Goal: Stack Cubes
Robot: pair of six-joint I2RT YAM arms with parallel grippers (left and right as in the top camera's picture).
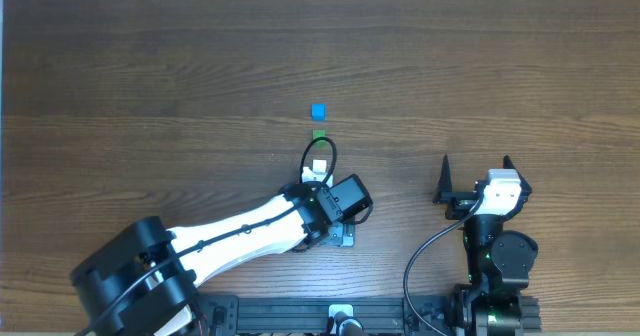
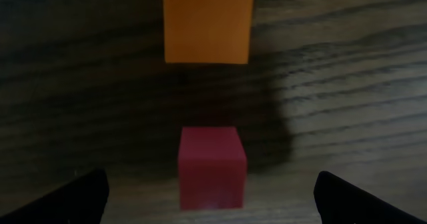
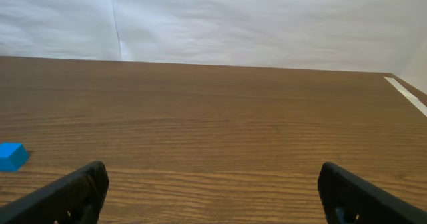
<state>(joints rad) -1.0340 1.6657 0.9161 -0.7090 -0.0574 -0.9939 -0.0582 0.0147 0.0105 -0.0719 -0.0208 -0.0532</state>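
A red cube sits on the wooden table between the two spread fingers of my left gripper, which is open and hangs above it. An orange cube lies just beyond the red one. Seen from above, the left gripper is near the table's middle, with a green cube just ahead of it and a blue cube a little farther on. My right gripper stands open and empty at the right, close to its base. The blue cube lies far off to its side.
Bare wooden table spreads on all sides of the cubes. A white backdrop rises behind the far edge. A strip of white tape lies near the table's far right corner.
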